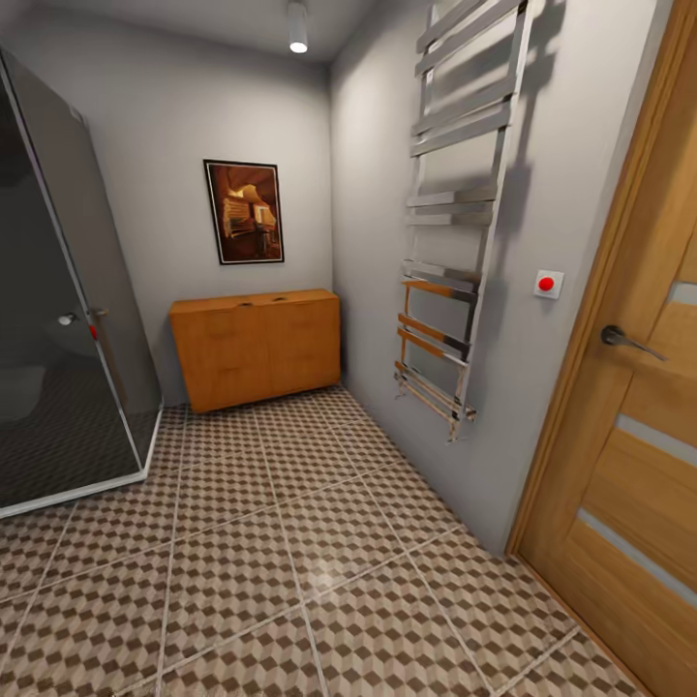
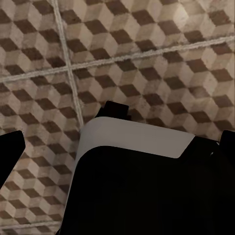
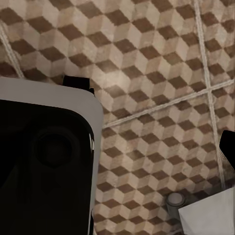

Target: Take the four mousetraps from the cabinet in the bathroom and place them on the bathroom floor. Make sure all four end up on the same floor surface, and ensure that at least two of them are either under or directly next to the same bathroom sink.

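Observation:
The orange-brown cabinet (image 1: 257, 348) stands against the far wall, its front panels closed. Two tiny dark marks lie on its flat top: mousetraps. The sink is out of view. The cube-patterned bathroom floor (image 1: 290, 542) stretches from me to the cabinet. In the left wrist view my left gripper (image 2: 117, 147) hangs over the tiles above my own dark and white body, with dark fingertips (image 2: 11, 156) at both edges and nothing between them. My right gripper (image 3: 117, 147) also faces the floor (image 3: 161, 73), with one fingertip (image 3: 228, 147) at the frame edge.
A dark glass shower cabin (image 1: 68, 319) fills the left side. A chrome towel rail (image 1: 455, 242) juts from the right wall, with a red button (image 1: 547, 284) beside it. A wooden door (image 1: 629, 436) stands at the near right. A framed picture (image 1: 244, 212) hangs above the cabinet.

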